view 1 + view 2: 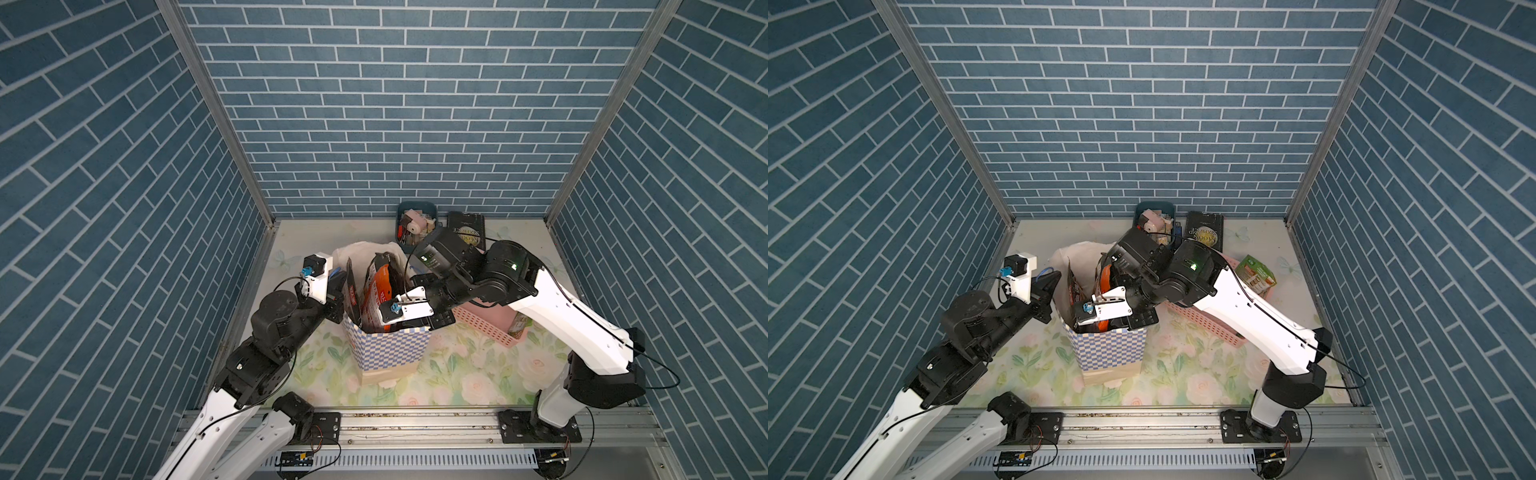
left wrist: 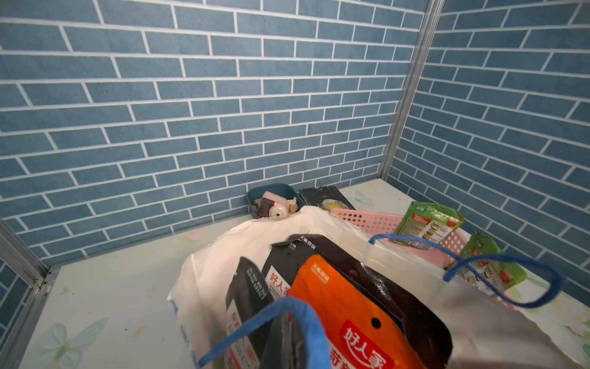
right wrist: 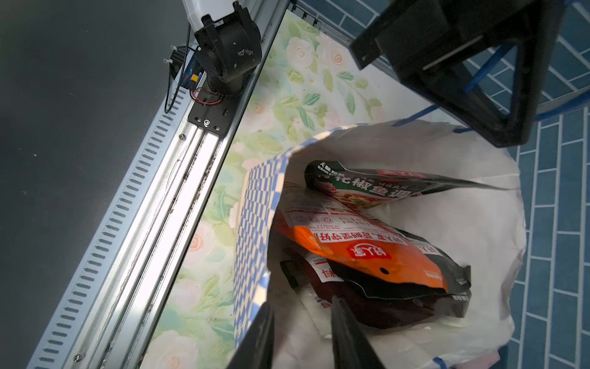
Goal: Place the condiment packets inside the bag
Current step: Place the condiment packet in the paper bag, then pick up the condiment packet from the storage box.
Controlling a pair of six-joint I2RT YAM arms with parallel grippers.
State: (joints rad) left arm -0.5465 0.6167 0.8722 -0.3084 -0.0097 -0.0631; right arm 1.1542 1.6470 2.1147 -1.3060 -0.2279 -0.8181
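In both top views, checkered bag (image 1: 395,349) upright near the middle of the surface, black and orange packets (image 1: 380,291) sticking out of its open mouth, left claw (image 1: 1052,282) at its left rim. From the left wrist, blue handle (image 2: 287,303) looped over that claw's fingers (image 2: 282,335), pressed together; two green packets (image 2: 427,223) at the pink basket (image 2: 367,220) toward the right edge, outside the bag. From the right wrist, right claw (image 3: 301,303) over the bag's mouth, jaws apart and empty, black and orange packets lying inside below
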